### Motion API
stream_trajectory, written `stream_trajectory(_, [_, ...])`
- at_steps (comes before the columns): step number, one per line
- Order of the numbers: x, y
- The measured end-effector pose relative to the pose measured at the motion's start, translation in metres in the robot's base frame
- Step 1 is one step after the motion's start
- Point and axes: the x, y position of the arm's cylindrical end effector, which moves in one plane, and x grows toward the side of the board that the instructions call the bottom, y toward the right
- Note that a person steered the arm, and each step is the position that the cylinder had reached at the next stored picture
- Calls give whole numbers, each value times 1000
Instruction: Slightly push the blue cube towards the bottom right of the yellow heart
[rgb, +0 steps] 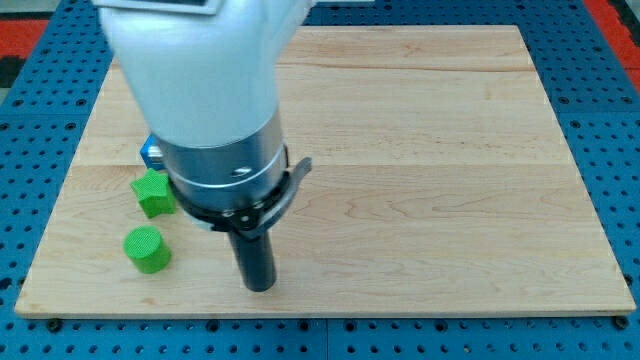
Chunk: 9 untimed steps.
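Only a small corner of the blue cube (151, 153) shows at the view's left, mostly hidden behind my white and silver arm body (215, 120). The yellow heart is not visible; it may be hidden behind the arm. My tip (260, 285) rests on the wooden board near the view's bottom, well below and to the right of the blue cube. A green star-shaped block (152, 193) lies just below the blue cube. A green cylinder (147, 249) lies below that, to the left of my tip.
The wooden board (450, 180) lies on a blue perforated table (610, 60). The arm body covers the board's upper left part and may hide other blocks.
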Motion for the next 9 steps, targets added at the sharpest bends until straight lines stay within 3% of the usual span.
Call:
stream_trajectory(2, [-10, -87])
stream_trajectory(3, [16, -145])
stream_trajectory(4, [14, -242])
stream_trajectory(6, [-58, -246])
stream_trajectory(7, [-116, -243])
stream_trajectory(9, [-154, -214])
